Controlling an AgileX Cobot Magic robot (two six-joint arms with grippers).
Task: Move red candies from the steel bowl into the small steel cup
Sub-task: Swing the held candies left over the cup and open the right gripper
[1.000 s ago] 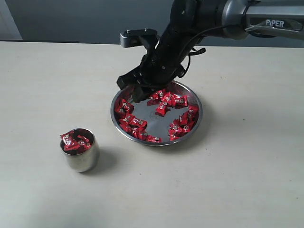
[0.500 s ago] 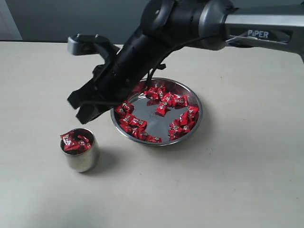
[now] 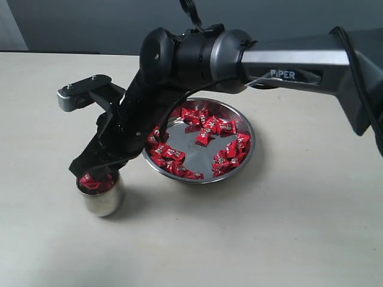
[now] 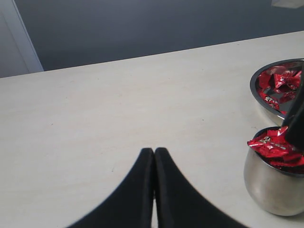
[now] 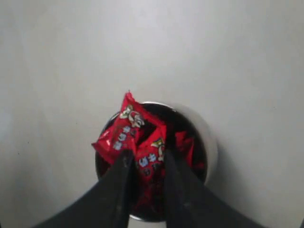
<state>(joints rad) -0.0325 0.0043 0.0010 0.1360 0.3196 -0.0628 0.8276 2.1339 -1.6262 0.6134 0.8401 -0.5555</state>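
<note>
- Though the cup [image 3: 102, 201] is heaped above its rim with red candies [image 4: 273, 146], plenty more lie in the bowl [image 3: 252, 143], mostly ringed along its wall with bare steel in the middle.
- The right gripper [image 5: 147, 161] hangs directly over the cup's mouth, having reached across from the right side. Its jaws stand a narrow gap apart, and they appear to pinch one candy [image 5: 153, 151] between the tips, just above the pile.
- The left gripper [image 4: 154, 151] hovers over bare counter [image 3: 287, 227] near the cup, fingers pressed together and holding nothing.
- Cup and bowl stand apart on the counter, the cup to the left of the bowl in the exterior view and nearer the camera.
- My judgement is that this is the drop-off step of one more transfer, with the release not yet made.
- By the cup's capacity the job looks nearly done, since there is little room above the rim. By the bowl's contents it is far from finished.
- A candy let go onto so full a pile may slide off onto the counter.
</note>
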